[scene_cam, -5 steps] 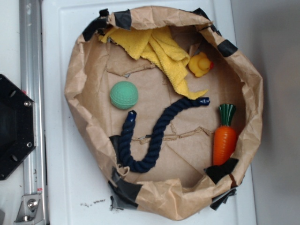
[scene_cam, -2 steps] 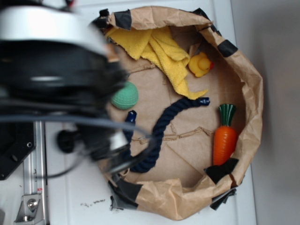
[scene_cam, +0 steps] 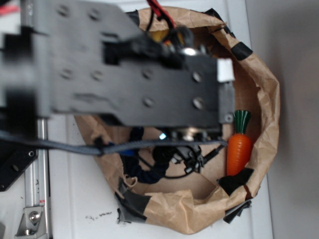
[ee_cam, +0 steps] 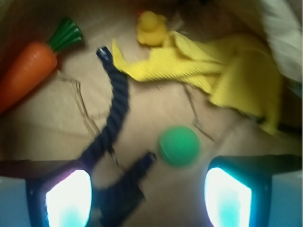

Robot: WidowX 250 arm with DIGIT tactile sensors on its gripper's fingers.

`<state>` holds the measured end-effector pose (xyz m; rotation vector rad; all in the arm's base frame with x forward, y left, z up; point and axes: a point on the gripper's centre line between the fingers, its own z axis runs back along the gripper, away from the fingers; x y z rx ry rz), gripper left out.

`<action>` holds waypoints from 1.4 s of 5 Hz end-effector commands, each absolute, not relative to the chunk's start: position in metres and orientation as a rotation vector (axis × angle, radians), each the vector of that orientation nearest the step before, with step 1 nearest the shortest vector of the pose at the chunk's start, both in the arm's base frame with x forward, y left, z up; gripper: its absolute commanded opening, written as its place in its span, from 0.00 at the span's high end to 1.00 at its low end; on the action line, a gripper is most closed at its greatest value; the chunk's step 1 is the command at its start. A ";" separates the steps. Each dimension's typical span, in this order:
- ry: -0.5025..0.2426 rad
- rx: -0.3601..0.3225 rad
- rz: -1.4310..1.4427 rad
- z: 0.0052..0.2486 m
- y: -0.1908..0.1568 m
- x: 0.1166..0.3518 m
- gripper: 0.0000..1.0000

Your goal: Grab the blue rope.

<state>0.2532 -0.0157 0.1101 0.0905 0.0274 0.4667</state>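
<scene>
The black robot arm [scene_cam: 124, 74] covers most of the crumpled brown paper basin [scene_cam: 266, 99] on the white tabletop [scene_cam: 79, 199]. Inside, the thick navy twisted rope [ee_cam: 113, 118] curves across the paper floor beside a yellow cloth [ee_cam: 222, 75], an orange toy carrot [ee_cam: 28, 71], a green ball [ee_cam: 179, 145] and a yellow duck [ee_cam: 151, 27]. The tool [ee_cam: 149, 194] hangs wide open and empty, above the rope's lower end.

arm [scene_cam: 124, 74]: black, screwed plates; cables: red, grey, black; claw [ee_cam: 149, 194]: pale pads
</scene>
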 end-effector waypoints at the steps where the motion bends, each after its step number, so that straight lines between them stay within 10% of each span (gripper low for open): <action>1: -0.046 -0.022 0.347 0.042 -0.034 0.265 0.00; 3: 0.049 -0.125 0.233 0.004 -0.085 0.270 0.00; 4: 0.080 -0.134 0.208 0.004 -0.104 0.260 1.00; 7: -0.090 -0.028 0.103 0.067 -0.078 0.264 1.00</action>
